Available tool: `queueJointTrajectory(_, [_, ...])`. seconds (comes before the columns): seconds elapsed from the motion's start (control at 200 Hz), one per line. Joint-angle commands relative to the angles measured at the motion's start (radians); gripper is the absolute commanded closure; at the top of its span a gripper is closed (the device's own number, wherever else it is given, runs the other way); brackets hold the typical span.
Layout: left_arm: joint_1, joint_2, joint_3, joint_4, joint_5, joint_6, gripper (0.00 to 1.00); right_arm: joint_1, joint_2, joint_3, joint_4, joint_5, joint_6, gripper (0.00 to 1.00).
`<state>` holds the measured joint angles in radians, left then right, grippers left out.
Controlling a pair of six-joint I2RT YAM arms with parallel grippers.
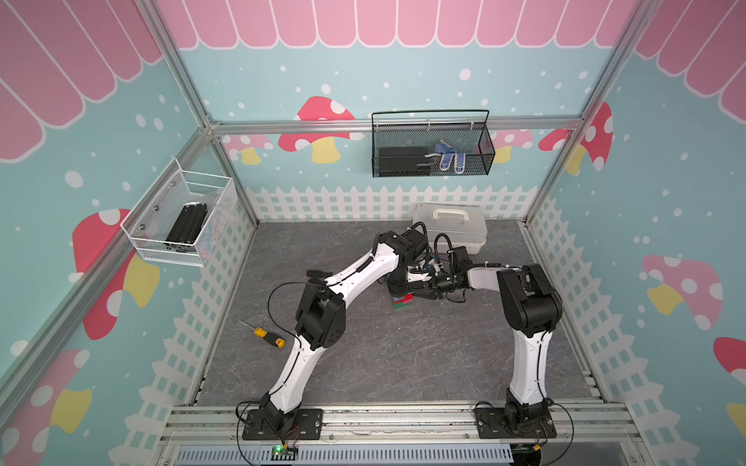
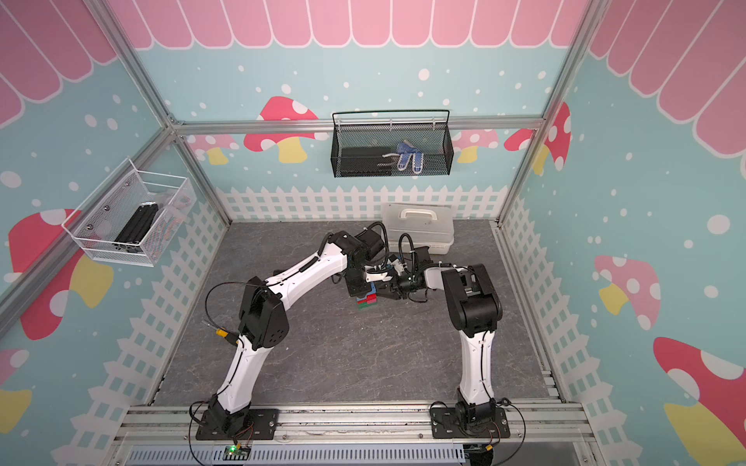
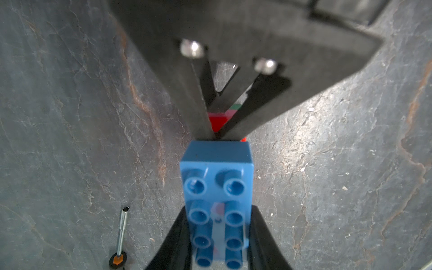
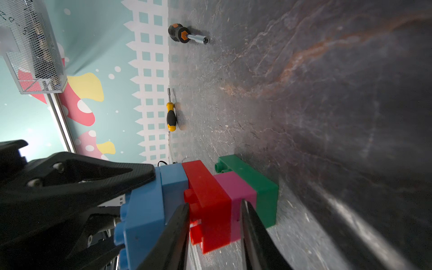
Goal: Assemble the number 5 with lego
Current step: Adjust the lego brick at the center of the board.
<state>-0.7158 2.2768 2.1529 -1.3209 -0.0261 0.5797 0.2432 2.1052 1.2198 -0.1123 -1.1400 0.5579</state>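
Note:
The lego stands as one stack (image 1: pixel 403 300) (image 2: pixel 366 300) mid-table. In the right wrist view its layers show: green brick (image 4: pixel 252 177) on the table, then pink (image 4: pixel 236 184), red (image 4: pixel 208 201), small blue (image 4: pixel 174 182) and long blue (image 4: pixel 145 210) on top, forming the number 5. My left gripper (image 3: pixel 218 210) comes down from above (image 1: pixel 397 287) and is shut on the long blue brick (image 3: pixel 217 159), a finger on each long side. My right gripper (image 4: pixel 215 203) reaches in from the side (image 1: pixel 418 291), its fingers open around the red and pink bricks.
A yellow-handled screwdriver (image 1: pixel 269 338) (image 4: pixel 171 117) lies left of the arms. An orange-and-black nut driver (image 4: pixel 182 34) (image 3: pixel 120 238) lies further back. A white lidded box (image 1: pixel 450 228) stands behind the grippers. A black wire basket (image 1: pixel 432 145) and a white one (image 1: pixel 181 218) hang on the walls.

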Motion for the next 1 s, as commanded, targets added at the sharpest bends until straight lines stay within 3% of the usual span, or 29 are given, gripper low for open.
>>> queueJointTrajectory(0.0, [-0.010,0.022,0.036,-0.026,-0.011,-0.003,0.65,0.008,0.016,-0.014,-0.049,0.093,-0.015,0.63])
queueJointTrajectory(0.59, [-0.015,0.004,0.051,-0.035,-0.008,-0.020,0.42,0.008,0.008,-0.008,-0.071,0.104,-0.032,0.62])
queueJointTrajectory(0.996, [-0.013,-0.033,0.105,-0.037,0.004,-0.027,0.40,0.007,0.010,-0.017,-0.042,0.084,-0.032,0.60])
